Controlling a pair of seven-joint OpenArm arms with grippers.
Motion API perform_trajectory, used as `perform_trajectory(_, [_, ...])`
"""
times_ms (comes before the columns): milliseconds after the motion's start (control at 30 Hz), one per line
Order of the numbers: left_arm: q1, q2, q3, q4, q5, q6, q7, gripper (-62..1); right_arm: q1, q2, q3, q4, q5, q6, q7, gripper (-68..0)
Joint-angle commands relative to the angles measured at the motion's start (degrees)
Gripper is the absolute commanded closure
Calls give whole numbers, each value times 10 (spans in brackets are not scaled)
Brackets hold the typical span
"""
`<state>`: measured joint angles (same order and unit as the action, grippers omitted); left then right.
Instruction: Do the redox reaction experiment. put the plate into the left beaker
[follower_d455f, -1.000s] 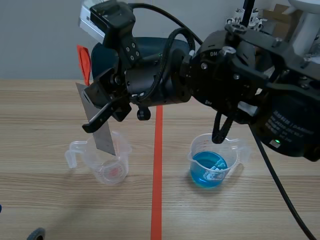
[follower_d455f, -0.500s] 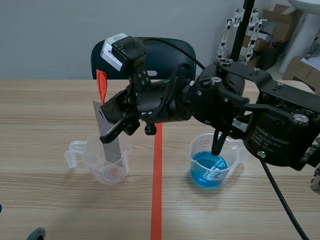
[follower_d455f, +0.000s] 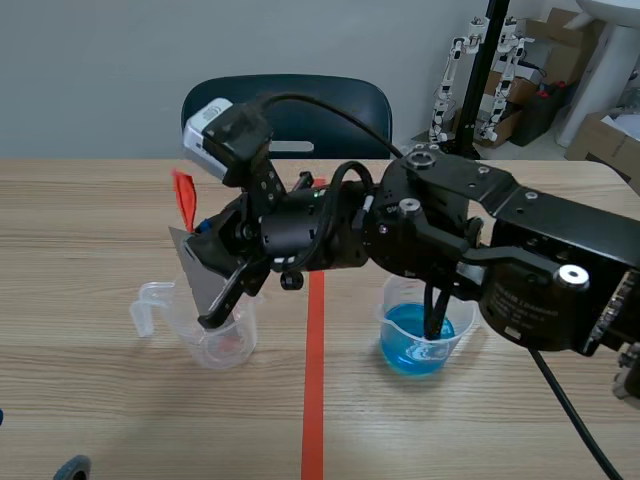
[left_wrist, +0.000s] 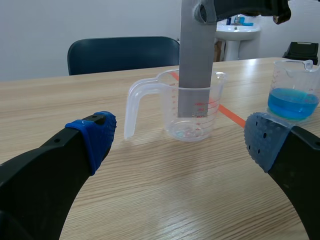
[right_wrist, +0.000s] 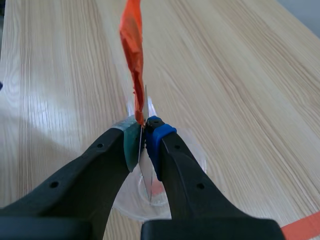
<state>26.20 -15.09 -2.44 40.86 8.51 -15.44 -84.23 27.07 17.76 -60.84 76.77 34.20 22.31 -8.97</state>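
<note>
Here the right pincer (right_wrist: 142, 136) pinches the plate (left_wrist: 195, 55), its end inside the left beaker (left_wrist: 168, 106).

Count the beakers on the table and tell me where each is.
2. The clear beaker sits left of the tape line, the grey plate inside it; the blue-liquid beaker sits right of it.

Nothing here reads clearly. The black arm (follower_d455f: 535, 290) carries small white lettering, too fine to make out. The clear beaker (left_wrist: 218, 107) has red scale marks with illegible numbers.
</note>
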Motion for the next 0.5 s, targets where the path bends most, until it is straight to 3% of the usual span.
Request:
perform_trajectory(0, [6,-2,-3,5,-3,-1,-8,-540,12,-3,-2,11,-15,0,23,-6])
perform_trajectory(233, [6,-2,-3,5,-3,-1,-8,-540,12,-3,-6,11,-53,-2,54,-6])
perform_trajectory(367, [6,-2,-3,5,-3,-1,-8,-540,12,-3,-6,11,-75,-28,62,-6])
perform_trajectory(467, [6,-2,-3,5,-3,-1,-8,-540,12,-3,-6,11,-92,-30,62,-6])
